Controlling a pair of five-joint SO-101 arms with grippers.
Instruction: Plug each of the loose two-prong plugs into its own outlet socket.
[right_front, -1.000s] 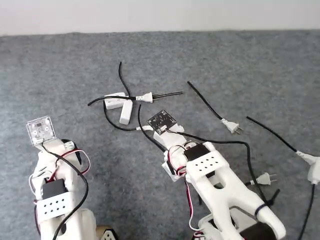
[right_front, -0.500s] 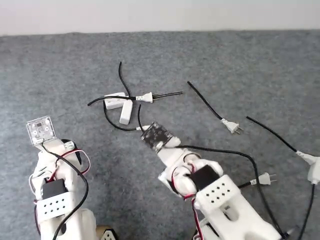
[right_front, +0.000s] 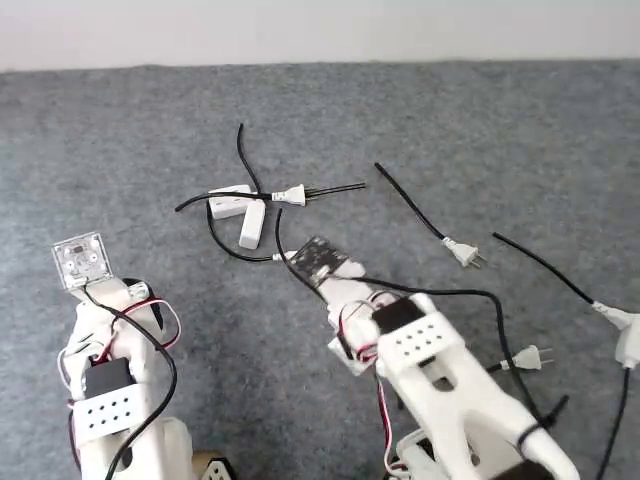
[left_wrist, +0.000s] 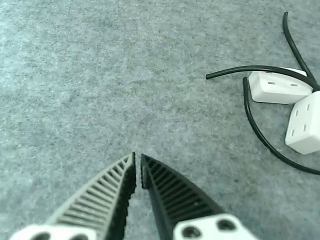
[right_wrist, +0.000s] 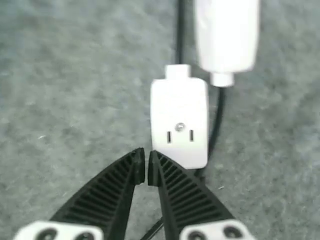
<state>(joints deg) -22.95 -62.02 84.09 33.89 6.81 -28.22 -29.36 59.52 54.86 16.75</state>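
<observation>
My right gripper is shut, its tips touching the near edge of a white outlet socket whose two slots face up, on a black cord. Beyond it lies another white socket block. In the high view the right arm's wrist stands just right of two white sockets. A white two-prong plug lies beside them. More plugs lie to the right. My left gripper is shut over bare carpet, with the sockets farther off.
Black cords cross the grey carpet around the sockets and plugs. Another white plug piece on a cord lies at the right edge. The left arm stands at the lower left. The right arm's own cable loops beside it.
The right arm's wrist drew back and then came forward a little, ending with its tips at the nearest socket. The left arm and all plugs kept still.
</observation>
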